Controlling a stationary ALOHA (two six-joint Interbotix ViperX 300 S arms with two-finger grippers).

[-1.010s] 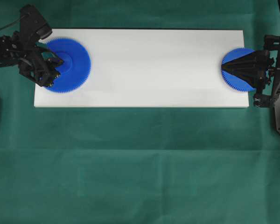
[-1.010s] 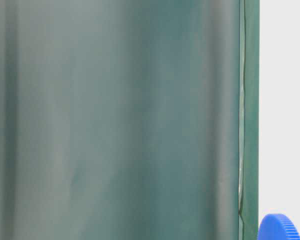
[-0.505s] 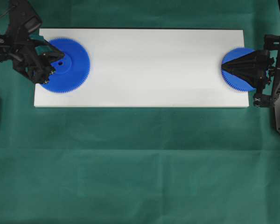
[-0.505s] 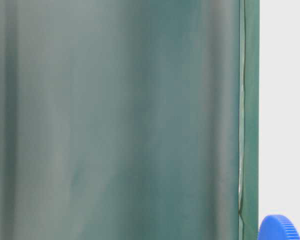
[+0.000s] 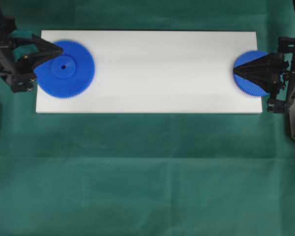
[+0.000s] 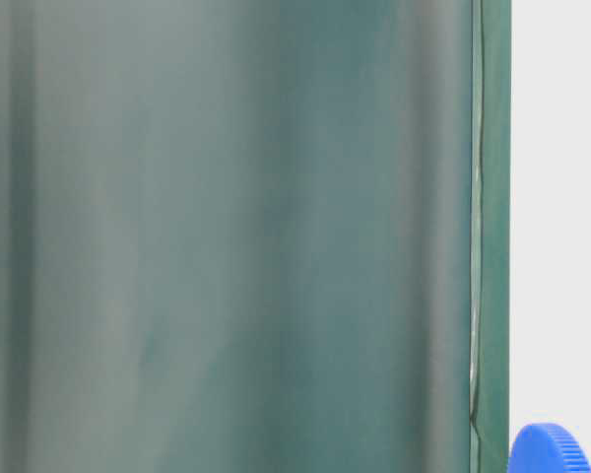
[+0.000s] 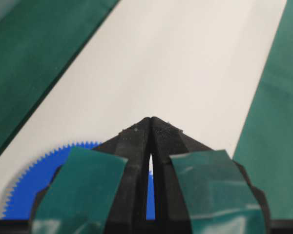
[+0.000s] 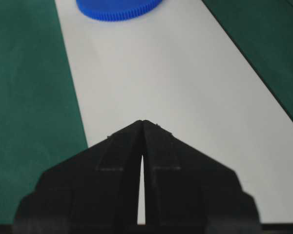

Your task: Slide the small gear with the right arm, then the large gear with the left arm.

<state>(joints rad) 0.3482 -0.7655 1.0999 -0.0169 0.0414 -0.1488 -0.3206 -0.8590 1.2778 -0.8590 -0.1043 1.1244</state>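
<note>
**Stock of the table: two gears, two closed tools**

Item 1, the large gear (image 5: 65, 69). I find it flat on the left end of the white board (image 5: 152, 73), hub and centre hole showing from overhead. In the left wrist view part of its toothed rim (image 7: 31, 187) shows under the tool.

Item 2, the left tool (image 5: 59, 49). I see it from overhead reaching in from the left edge, its pointed tip over the gear's upper left rim, the arm's body off the board above the green cloth (image 5: 147, 172). In its wrist view the tool (image 7: 151, 118) has its fingers (image 7: 132, 146) pressed together at the tip, holding nothing; teal tape patches sit on both.

Item 3, the small gear (image 5: 246, 61). It lies flat at the right end of the board, its rim overhanging the board's right edge a little.

Item 4, the right tool (image 5: 235, 71). I see it held well above the small gear, tilted downward, pointing left, tip near the gear's left rim. In its wrist view the tool (image 8: 143, 121) is likewise closed to a point, empty, with the large gear far ahead along the board.
</note>
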